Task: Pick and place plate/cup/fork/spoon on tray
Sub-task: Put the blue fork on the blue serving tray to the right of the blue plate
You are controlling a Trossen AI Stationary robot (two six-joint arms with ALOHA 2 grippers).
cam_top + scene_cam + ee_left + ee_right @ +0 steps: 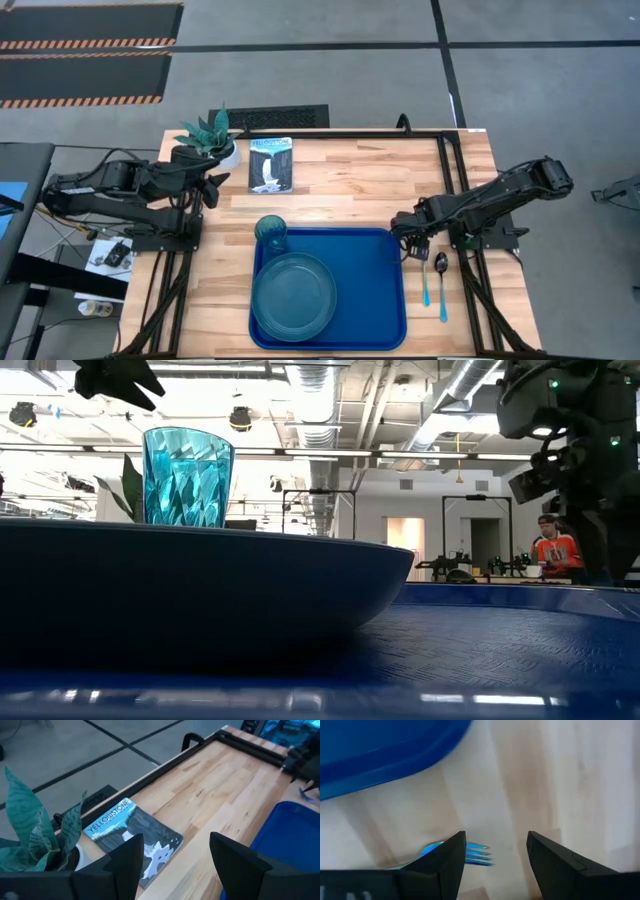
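Note:
The blue tray lies at the table's near middle. The teal plate rests on its left half, and the teal cup stands upright at its far left corner; both also show in the low view, the plate and the cup. The fork and the spoon lie flat on the table just right of the tray. My right gripper is open above the fork's tines, which show between its fingers. My left gripper is open and empty at the far left.
A potted plant and a printed booklet sit at the table's far left, close to my left gripper. Black frame rails run along the table's far edge and right side. Bare wood lies between the booklet and the right arm.

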